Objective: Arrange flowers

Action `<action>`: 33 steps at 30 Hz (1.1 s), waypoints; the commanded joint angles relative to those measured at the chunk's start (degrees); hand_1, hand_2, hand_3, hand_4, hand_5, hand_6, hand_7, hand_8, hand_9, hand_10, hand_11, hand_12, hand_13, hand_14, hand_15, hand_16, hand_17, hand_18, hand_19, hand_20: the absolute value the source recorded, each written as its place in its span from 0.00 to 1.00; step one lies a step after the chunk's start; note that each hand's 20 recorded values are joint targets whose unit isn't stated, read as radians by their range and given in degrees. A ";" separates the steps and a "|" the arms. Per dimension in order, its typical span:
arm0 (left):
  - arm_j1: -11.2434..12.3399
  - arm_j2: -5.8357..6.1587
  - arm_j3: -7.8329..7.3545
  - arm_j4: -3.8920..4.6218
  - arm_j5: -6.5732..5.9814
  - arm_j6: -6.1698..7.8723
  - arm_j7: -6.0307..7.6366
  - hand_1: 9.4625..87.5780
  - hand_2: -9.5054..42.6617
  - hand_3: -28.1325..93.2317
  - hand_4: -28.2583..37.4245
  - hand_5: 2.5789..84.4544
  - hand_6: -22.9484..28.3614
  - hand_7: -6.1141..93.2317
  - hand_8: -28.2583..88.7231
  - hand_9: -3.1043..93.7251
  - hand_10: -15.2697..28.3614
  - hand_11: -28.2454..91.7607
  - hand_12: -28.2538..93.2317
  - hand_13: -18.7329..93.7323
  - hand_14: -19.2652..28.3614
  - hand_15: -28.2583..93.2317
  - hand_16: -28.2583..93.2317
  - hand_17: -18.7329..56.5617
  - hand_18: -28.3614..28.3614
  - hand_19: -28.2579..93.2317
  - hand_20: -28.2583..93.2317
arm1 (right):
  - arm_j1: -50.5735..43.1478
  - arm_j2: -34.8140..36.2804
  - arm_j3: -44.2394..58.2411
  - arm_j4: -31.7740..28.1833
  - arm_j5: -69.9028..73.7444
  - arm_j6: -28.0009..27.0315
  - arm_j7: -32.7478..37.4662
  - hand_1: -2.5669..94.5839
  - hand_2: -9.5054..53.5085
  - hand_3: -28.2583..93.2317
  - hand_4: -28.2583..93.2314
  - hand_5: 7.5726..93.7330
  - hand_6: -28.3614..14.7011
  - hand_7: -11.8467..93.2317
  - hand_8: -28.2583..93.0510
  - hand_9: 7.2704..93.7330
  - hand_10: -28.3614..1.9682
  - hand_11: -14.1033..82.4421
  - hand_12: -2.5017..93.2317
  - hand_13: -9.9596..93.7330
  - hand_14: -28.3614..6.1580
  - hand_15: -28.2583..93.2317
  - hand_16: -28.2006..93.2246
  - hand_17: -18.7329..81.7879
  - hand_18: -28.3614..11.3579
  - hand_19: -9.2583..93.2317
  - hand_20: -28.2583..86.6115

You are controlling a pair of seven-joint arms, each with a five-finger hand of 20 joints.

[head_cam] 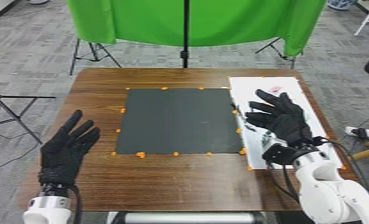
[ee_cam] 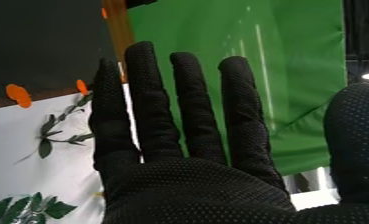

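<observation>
Black left hand (head_cam: 61,157) and right hand (head_cam: 288,125) — fingers (ee_cam: 150,100) nearly straight, well open, holding nothing.

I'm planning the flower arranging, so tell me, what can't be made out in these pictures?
- Head view: whatever part of the white sheet the right hand covers.
- Head view: whether the pink thing is a flower; too small.
- Right wrist view: the full clustered sprig; the picture's edge cuts it off.
</observation>
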 commanded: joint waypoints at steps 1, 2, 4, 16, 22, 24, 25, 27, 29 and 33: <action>0.72 0.04 0.14 -0.24 -0.29 0.80 -0.03 0.17 0.30 0.89 0.00 0.42 0.57 0.13 0.17 0.36 0.79 0.40 0.32 0.33 0.97 0.66 0.16 0.13 1.00 0.67 0.30 | -0.69 0.15 -0.02 -0.42 0.14 0.68 -0.27 0.20 0.28 0.80 0.00 0.46 0.70 0.26 0.13 0.51 0.47 0.27 0.17 0.51 0.27 0.49 0.35 0.34 0.02 0.62 0.37; 0.60 -0.27 0.02 -0.20 -0.07 0.61 -0.51 0.17 0.30 0.89 0.00 0.42 0.57 0.13 0.17 0.36 0.79 0.40 0.32 0.33 0.97 0.66 0.16 0.13 1.00 0.67 0.30 | -0.88 0.18 0.05 -0.57 -0.01 0.86 -0.21 0.19 0.28 0.80 0.00 0.46 0.70 0.26 0.13 0.51 0.47 0.27 0.17 0.51 0.27 0.50 0.35 0.34 0.03 0.62 0.37; 0.70 -0.02 0.12 -0.26 -0.25 0.89 -0.30 0.18 0.30 0.89 0.00 0.42 0.57 0.13 0.17 0.36 0.79 0.40 0.32 0.33 0.97 0.66 0.16 0.13 1.00 0.67 0.30 | -0.63 0.30 -0.08 -0.62 0.04 1.03 -0.16 0.20 0.28 0.80 0.00 0.46 0.70 0.26 0.13 0.51 0.47 0.27 0.17 0.51 0.27 0.50 0.35 0.34 0.03 0.62 0.37; 1.05 0.02 -0.13 -0.17 -0.55 0.94 0.01 0.17 0.30 0.89 0.01 0.42 0.58 0.13 0.17 0.36 0.79 0.41 0.32 0.34 0.98 0.67 0.15 0.13 1.00 0.67 0.30 | -2.65 3.13 1.64 -7.91 -16.04 12.69 9.29 0.20 0.29 0.81 0.00 0.49 0.65 0.27 0.13 0.58 0.38 0.37 0.18 0.58 0.29 0.64 0.33 0.39 0.05 0.72 0.39; 0.88 0.14 -0.15 -0.15 -0.47 0.76 0.20 0.18 0.30 0.89 0.01 0.42 0.58 0.13 0.17 0.36 0.80 0.41 0.32 0.34 0.98 0.67 0.15 0.13 1.00 0.67 0.30 | -3.69 4.46 1.62 -10.37 -26.19 17.68 16.96 0.21 0.28 0.81 0.00 0.50 0.62 0.26 0.13 0.60 0.34 0.39 0.18 0.61 0.30 0.69 0.32 0.43 0.08 0.78 0.38; 0.77 0.07 -0.27 -0.10 -0.36 0.65 0.07 0.17 0.30 0.89 0.01 0.42 0.58 0.13 0.17 0.37 0.80 0.41 0.32 0.34 0.98 0.67 0.15 0.13 1.00 0.67 0.30 | -4.26 5.35 1.26 -11.31 -33.47 19.00 22.28 0.21 0.27 0.81 0.00 0.51 0.61 0.26 0.13 0.61 0.33 0.40 0.18 0.62 0.31 0.70 0.32 0.44 0.08 0.79 0.38; 0.85 0.05 -0.31 -0.14 -0.37 0.63 0.02 0.18 0.30 0.89 0.01 0.42 0.58 0.13 0.17 0.37 0.80 0.41 0.32 0.34 0.98 0.67 0.15 0.13 1.00 0.68 0.30 | -3.38 5.76 0.15 -11.74 -37.88 19.45 26.53 0.22 0.26 0.81 0.00 0.51 0.61 0.26 0.13 0.61 0.33 0.40 0.18 0.63 0.31 0.71 0.32 0.44 0.09 0.80 0.38; 1.06 0.04 -0.50 -0.22 -0.24 0.57 0.10 0.18 0.30 0.89 0.01 0.42 0.58 0.13 0.17 0.37 0.80 0.41 0.32 0.34 0.98 0.67 0.15 0.13 1.00 0.68 0.30 | -0.45 7.16 -3.54 -12.22 -47.40 20.48 36.36 0.24 0.25 0.82 0.01 0.52 0.60 0.26 0.13 0.63 0.33 0.42 0.18 0.65 0.32 0.72 0.32 0.46 0.10 0.82 0.37; 1.36 -0.08 -0.72 -0.36 -0.20 0.60 0.18 0.18 0.30 0.89 0.01 0.42 0.58 0.13 0.17 0.37 0.80 0.41 0.32 0.34 0.98 0.67 0.15 0.13 1.00 0.68 0.30 | 0.38 8.15 -6.41 -12.17 -57.84 21.32 43.79 0.25 0.24 0.82 0.01 0.52 0.59 0.26 0.13 0.63 0.33 0.43 0.18 0.65 0.33 0.73 0.31 0.47 0.12 0.84 0.35; 1.60 -0.38 -0.93 -0.47 0.08 0.43 -0.12 0.18 0.30 0.89 0.01 0.42 0.58 0.14 0.17 0.37 0.80 0.42 0.32 0.34 0.98 0.67 0.15 0.13 1.00 0.68 0.30 | 0.40 8.51 -8.02 -12.77 -68.44 15.61 53.32 0.28 0.21 0.82 0.03 0.55 0.56 0.27 0.13 0.64 0.33 0.45 0.18 0.67 0.34 0.74 0.31 0.48 0.12 0.86 0.31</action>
